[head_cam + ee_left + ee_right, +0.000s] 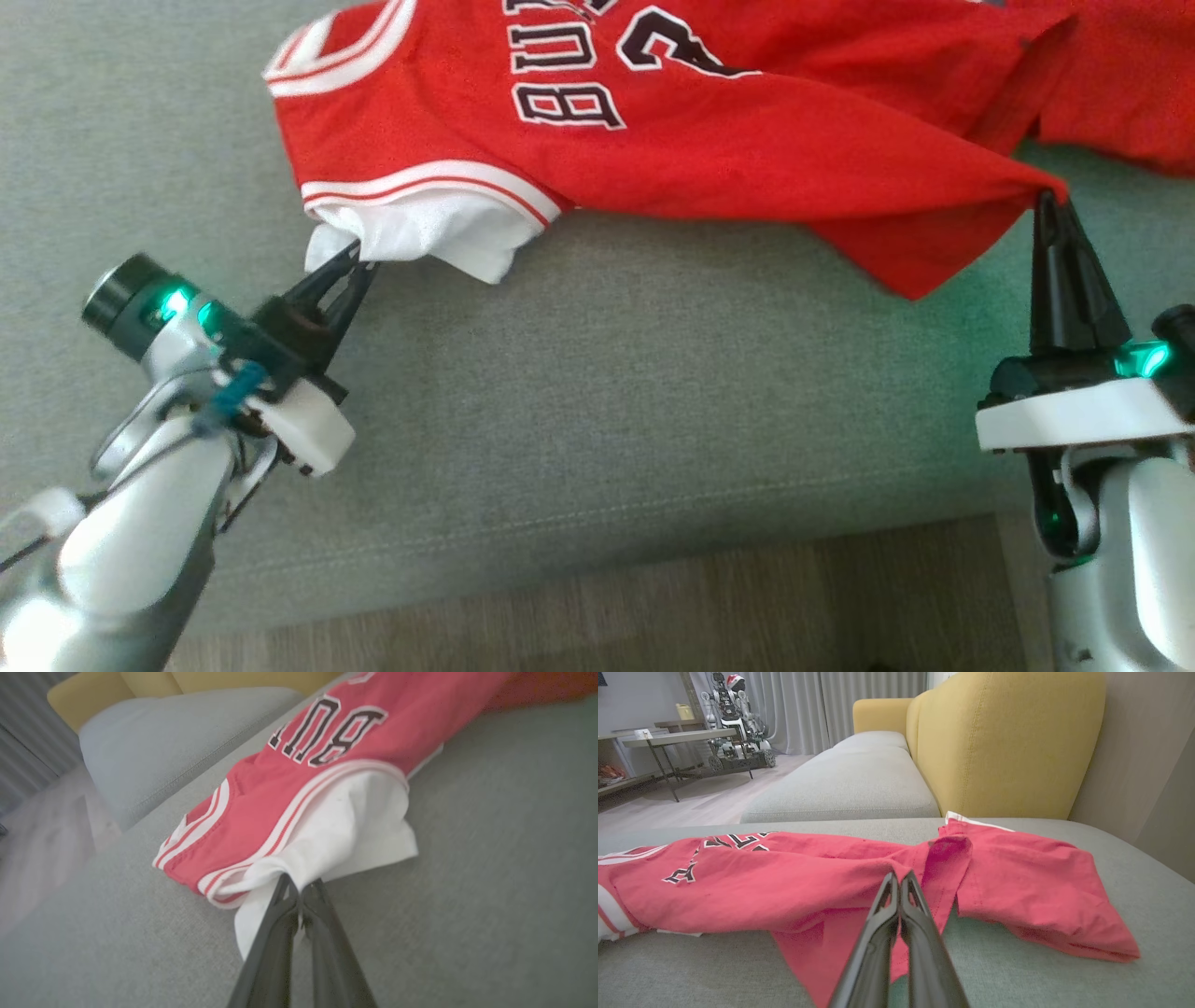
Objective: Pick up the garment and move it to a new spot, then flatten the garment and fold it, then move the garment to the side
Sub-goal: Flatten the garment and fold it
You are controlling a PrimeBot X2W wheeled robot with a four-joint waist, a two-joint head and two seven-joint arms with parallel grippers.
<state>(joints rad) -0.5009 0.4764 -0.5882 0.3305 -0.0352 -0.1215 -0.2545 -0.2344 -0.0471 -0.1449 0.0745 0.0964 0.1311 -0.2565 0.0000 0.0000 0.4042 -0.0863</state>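
My left hand (347, 261): clenched on the garment's (747, 140) white sleeve (420, 233), to carry that end.
My right hand (1047, 198): clenched on its red edge, well apart, so I can stretch it flat.
Sofa seat (607, 373): bears the rumpled middle.

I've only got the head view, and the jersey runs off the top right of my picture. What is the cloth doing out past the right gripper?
Observer: In the right wrist view, the jersey extends past the right gripper as a rumpled flap. The flap lies flat on the grey cushion, with bare cushion beyond its end.
Operator: What's behind it, further back?
Observer: A yellow backrest rises just behind the jersey, and the jersey's white-trimmed edge lies at its foot.
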